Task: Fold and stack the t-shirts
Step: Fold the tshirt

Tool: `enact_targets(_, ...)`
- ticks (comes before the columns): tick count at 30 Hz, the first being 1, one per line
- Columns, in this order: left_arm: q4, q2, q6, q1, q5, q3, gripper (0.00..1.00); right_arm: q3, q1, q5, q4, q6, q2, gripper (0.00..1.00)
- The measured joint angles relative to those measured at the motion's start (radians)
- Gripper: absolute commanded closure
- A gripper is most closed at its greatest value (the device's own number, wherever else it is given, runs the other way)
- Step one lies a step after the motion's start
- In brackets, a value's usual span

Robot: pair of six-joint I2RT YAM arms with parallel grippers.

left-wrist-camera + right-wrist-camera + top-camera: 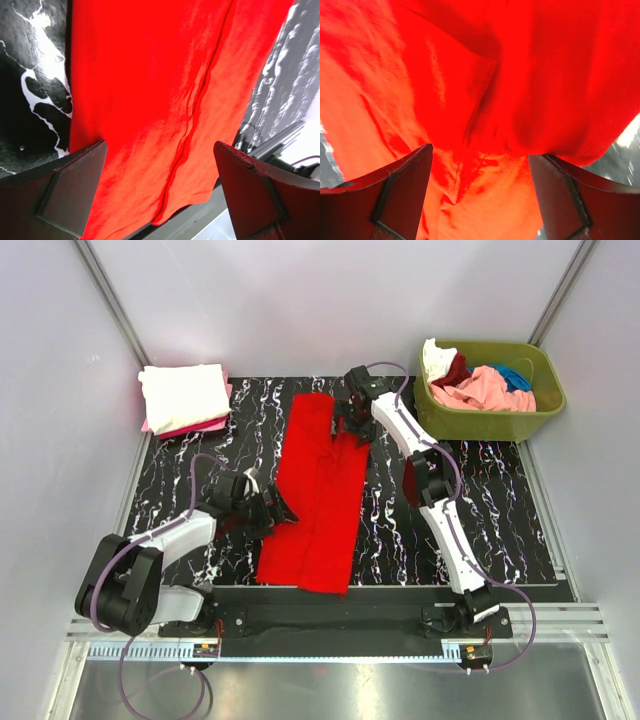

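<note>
Partway, seemingly: shows cream-white t-shirt on pink t-shirt, folded and stacked at the far left corner of the counter. Has the bright red t-shirt lying mid-counter as a long strip, cross-folds not yet made. Finds left hand and right hand at its edges, both spread wide, grasping nothing. Leaves unfolded t-shirts heaped in the olive bin.

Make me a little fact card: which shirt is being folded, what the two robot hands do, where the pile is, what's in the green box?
shirt being folded: red t-shirt, lying in a long strip on the table
left gripper: open, at the shirt's left edge
right gripper: open, at the shirt's far end
finished pile: cream-white shirt folded on a pink shirt, far left corner
green bin: crumpled shirts, pink, white, dark red, teal
</note>
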State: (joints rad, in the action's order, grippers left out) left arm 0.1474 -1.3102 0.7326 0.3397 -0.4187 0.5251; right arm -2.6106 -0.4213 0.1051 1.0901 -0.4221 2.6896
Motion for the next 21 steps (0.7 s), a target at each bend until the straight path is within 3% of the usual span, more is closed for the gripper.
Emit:
enact_targets(3,-0.054,0.013,0.021,0.000,-0.006,-0.029,0.01,-0.075,0.017,0.059,-0.033,-0.004,0.045,0.13)
enact_targets(12,-0.086,0.080,0.028,0.006,0.008,-0.086,0.01,-0.074,0.066,0.198,-0.181,-0.050,0.067,0.08)
enact_targets(15,-0.007,0.081,0.010,0.007,0.028,-0.047,0.01,-0.063,0.073,0.240,-0.211,-0.052,0.067,0.00)
enact_targets(21,0.278,0.157,-0.039,0.037,0.145,0.165,0.01,-0.030,0.085,0.301,-0.248,-0.027,0.042,0.00)
